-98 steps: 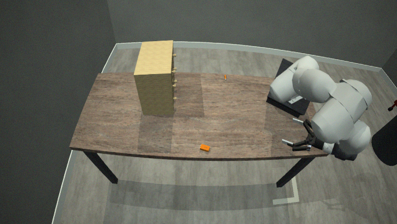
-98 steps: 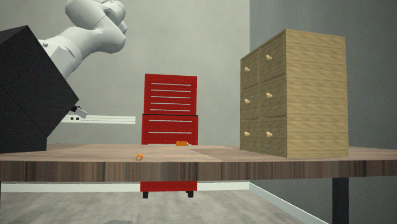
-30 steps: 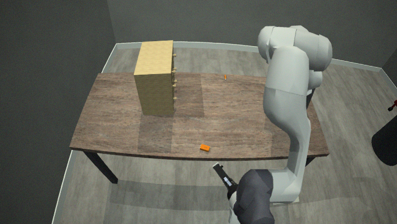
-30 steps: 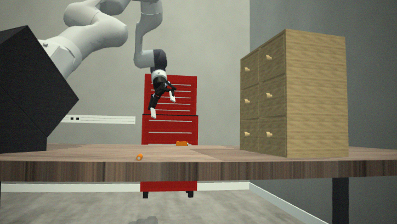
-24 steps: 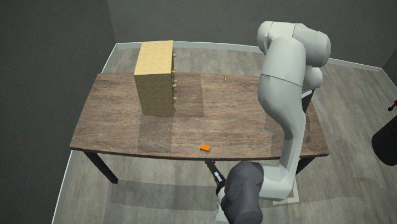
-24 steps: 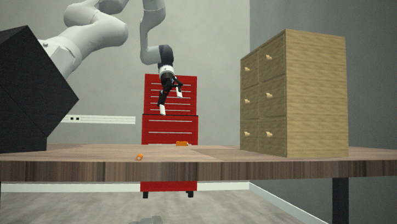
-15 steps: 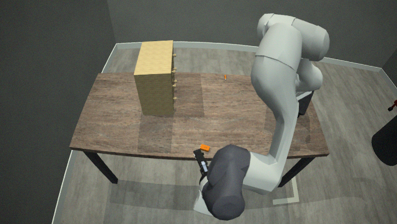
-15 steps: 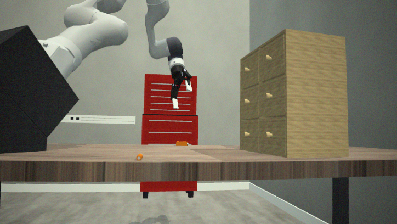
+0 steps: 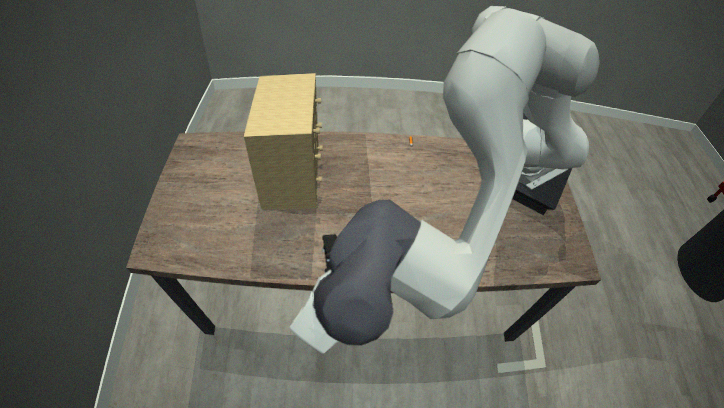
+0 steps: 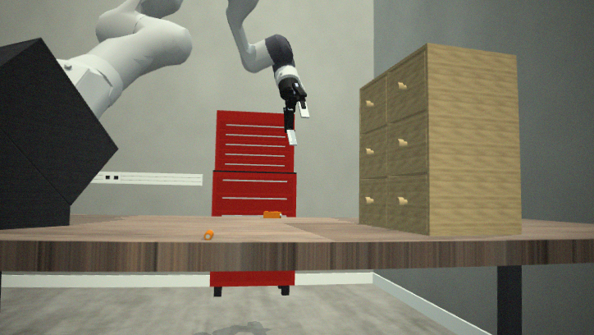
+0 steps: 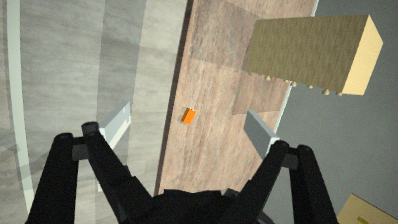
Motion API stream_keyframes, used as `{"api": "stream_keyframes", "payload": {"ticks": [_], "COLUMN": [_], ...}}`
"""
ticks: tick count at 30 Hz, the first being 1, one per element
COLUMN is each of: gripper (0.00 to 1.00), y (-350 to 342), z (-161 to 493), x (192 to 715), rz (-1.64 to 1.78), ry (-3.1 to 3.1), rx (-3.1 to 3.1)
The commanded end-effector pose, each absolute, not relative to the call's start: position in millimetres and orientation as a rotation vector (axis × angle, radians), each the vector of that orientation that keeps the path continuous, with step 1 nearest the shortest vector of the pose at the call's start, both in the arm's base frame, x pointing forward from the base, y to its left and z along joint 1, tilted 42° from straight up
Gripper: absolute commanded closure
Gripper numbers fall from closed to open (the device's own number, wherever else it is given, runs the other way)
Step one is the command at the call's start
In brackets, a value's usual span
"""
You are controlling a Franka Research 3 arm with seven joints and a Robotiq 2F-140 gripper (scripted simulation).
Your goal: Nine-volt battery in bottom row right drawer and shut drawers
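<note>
The nine-volt battery point(image 10: 271, 214) point(image 11: 188, 116) is a small orange block lying flat on the wooden table point(image 9: 202, 202) point(image 10: 124, 250) point(image 11: 215, 60), close to its front edge. In the top view the arm's wrist hides it. My gripper point(image 10: 298, 124) point(image 11: 189, 115) is open and empty, hanging high above the battery with the fingers pointing down. The light wooden chest point(image 9: 281, 152) point(image 10: 457, 141) point(image 11: 305, 52) stands upright at the table's back left. All its drawers are shut. The bottom right drawer's knob point(image 10: 402, 200) shows in the exterior view.
A small orange cylinder point(image 9: 410, 140) point(image 10: 208, 234) lies near the table's far edge. The black robot base block point(image 9: 544, 190) point(image 10: 37, 137) sits at the table's right end. A red tool cabinet point(image 10: 253, 166) stands on the floor beyond the table.
</note>
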State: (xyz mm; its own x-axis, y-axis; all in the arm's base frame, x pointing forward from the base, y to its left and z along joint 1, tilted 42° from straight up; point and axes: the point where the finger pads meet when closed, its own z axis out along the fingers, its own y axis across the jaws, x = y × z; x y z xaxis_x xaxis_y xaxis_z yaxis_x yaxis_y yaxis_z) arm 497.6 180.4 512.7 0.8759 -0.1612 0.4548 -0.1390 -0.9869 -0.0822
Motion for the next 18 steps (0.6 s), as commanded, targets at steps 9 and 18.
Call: {"api": "stream_keyframes", "payload": {"ticks": [9, 18], "gripper": [0.00, 0.00], "y": [140.6, 98.6], "z": [523.1, 529.9], "x": [513.9, 524.9], "rz": [-0.726, -0.714], "ry": [0.525, 0.747], "rx": [-2.902, -2.815]}}
